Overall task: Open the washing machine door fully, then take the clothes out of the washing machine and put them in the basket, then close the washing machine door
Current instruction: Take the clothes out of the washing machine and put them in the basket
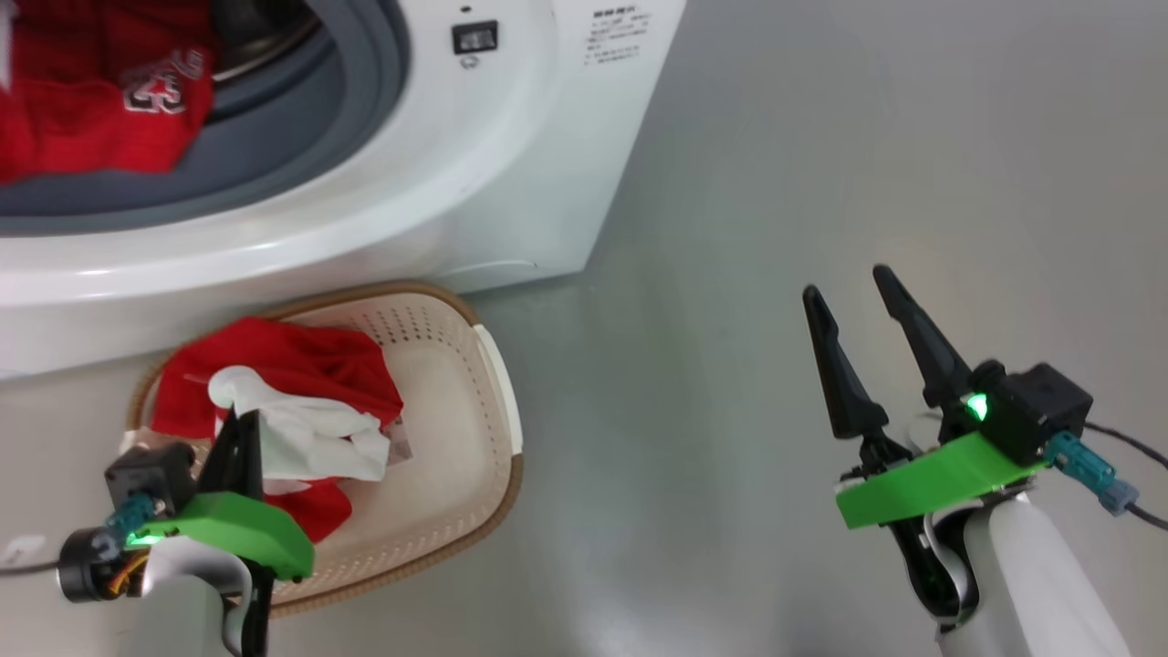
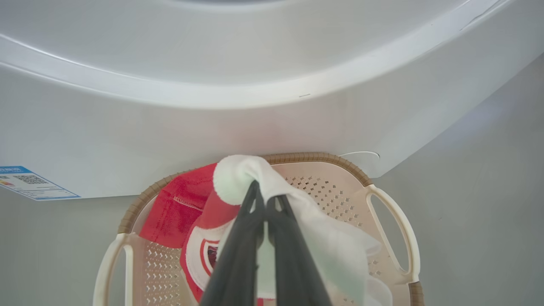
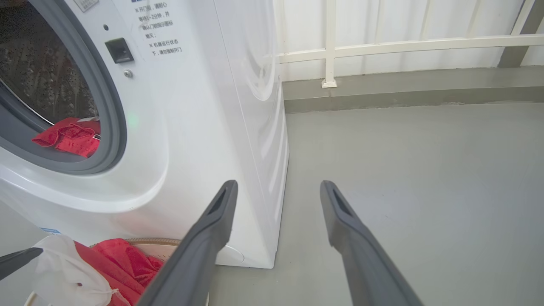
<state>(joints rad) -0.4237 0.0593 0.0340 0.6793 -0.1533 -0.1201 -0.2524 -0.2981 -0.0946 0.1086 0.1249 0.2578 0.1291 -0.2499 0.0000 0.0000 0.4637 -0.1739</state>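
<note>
Starting low left: gripping the white garment (image 1: 310, 438) with the left gripper (image 1: 235, 418), pinched tight on a fold near its top, right above the basket (image 1: 506, 474). Draping down onto a red jersey (image 1: 283, 360) lying inside. Need only to let go here, by the look of it.

Moving up: just behind the basket, looking at the washing machine (image 1: 456, 182) with its mouth uncovered. Left to fetch: more red clothes (image 1: 91, 119), with the number 23 on show, bunched low in the drum against the grey ring (image 1: 356, 119). Lying up and to the left of the left gripper in the head view, above and behind the basket, so just a short lift and reach for that arm. Spread mostly side to side across the opening, so probably best taken from the front, with fingers set across the bunch.

Over to the right: idling with the right gripper (image 1: 844, 283), spread wide and holding nothing, above bare floor (image 1: 776, 137), well apart from basket and drum. Clearly the farther one; no reason to swap arms
</note>
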